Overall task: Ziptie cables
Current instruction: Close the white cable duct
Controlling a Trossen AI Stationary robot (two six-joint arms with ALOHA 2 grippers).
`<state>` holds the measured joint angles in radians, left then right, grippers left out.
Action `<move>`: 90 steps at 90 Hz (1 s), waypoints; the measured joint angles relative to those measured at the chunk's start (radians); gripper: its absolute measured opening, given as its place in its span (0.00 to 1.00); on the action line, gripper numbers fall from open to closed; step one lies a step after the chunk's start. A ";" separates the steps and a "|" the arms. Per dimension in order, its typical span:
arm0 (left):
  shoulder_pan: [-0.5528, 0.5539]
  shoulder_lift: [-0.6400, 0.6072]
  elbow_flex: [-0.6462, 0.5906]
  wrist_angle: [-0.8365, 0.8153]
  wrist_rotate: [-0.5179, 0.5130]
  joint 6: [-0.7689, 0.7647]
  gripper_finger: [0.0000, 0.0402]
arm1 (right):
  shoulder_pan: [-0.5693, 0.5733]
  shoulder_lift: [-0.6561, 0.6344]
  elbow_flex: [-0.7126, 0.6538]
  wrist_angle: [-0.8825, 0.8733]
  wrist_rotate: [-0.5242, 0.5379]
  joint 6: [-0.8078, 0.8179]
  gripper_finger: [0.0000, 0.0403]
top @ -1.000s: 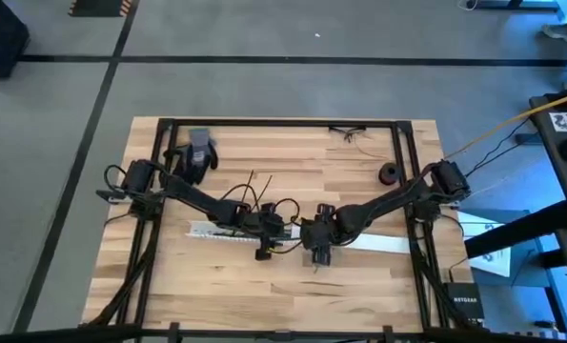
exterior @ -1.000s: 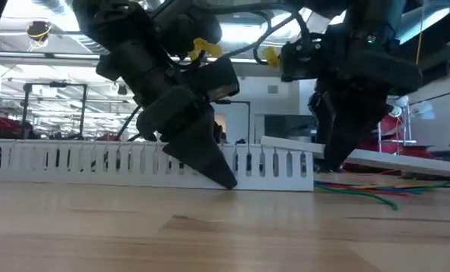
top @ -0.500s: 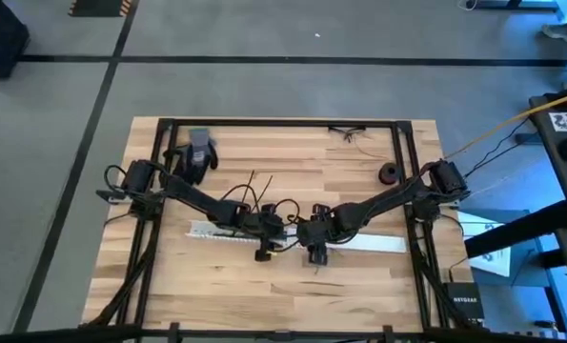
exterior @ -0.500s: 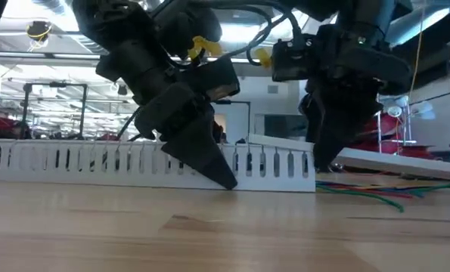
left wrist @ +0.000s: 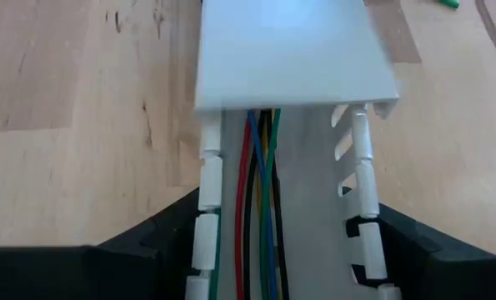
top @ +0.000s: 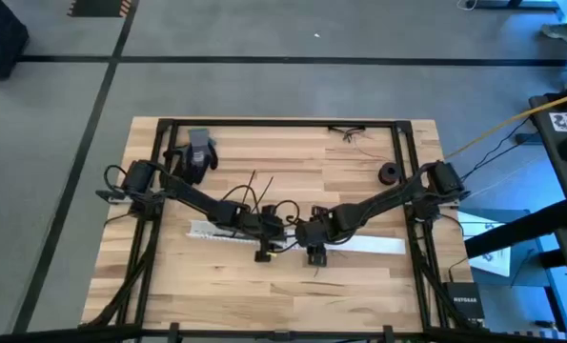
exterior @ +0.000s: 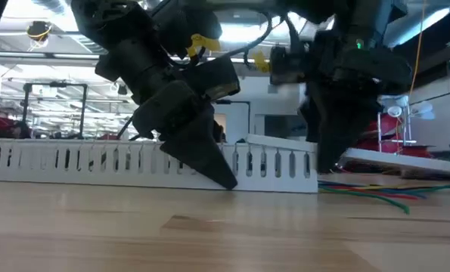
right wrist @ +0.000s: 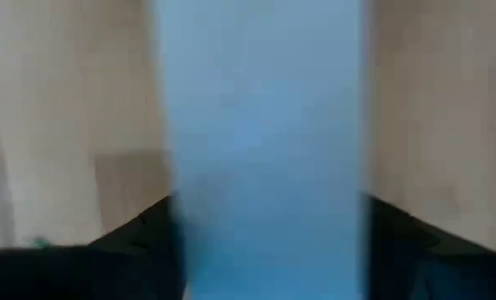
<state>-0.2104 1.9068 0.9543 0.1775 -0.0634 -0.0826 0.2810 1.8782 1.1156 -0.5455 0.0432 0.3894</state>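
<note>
Between the left gripper's (left wrist: 277, 250) spread fingers (left wrist: 139, 250), which grip the slotted white duct (left wrist: 360, 158) by its side walls, the cables (left wrist: 260, 192) run: thin red, blue, green and dark strands, probably light, limp, slippery, best pinched as a bundle. Farther on they vanish under the flat white cover (left wrist: 289, 50), straddled by the right gripper (right wrist: 268, 275); whether it grips, I cannot tell.

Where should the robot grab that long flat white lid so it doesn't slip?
Across its narrow width, pinching the two long straight edges, coming down from above. The white lid is flat, thin and long, lying along the slotted tray, so only its edges offer grip. The right hand holds it that way.
</note>
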 joint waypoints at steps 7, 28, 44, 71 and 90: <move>0.000 -0.002 0.002 0.003 0.000 -0.004 0.59 | -0.001 -0.010 0.002 -0.012 -0.009 0.004 0.70; 0.000 -0.002 0.003 -0.012 0.001 -0.004 0.59 | -0.001 -0.028 0.006 -0.036 0.001 0.000 0.79; 0.000 -0.002 0.002 -0.021 -0.004 -0.006 0.59 | -0.001 -0.083 0.008 -0.033 0.036 -0.006 0.81; 0.000 -0.003 0.002 -0.029 -0.007 -0.006 0.59 | 0.000 -0.129 0.010 -0.020 0.025 -0.028 0.80; 0.001 -0.003 0.001 -0.031 -0.008 -0.006 0.59 | 0.000 -0.130 0.010 -0.036 0.008 -0.051 0.80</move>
<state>-0.2096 1.9041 0.9554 0.1467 -0.0719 -0.0891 0.2806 1.7480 1.1255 -0.5811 0.0514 0.3380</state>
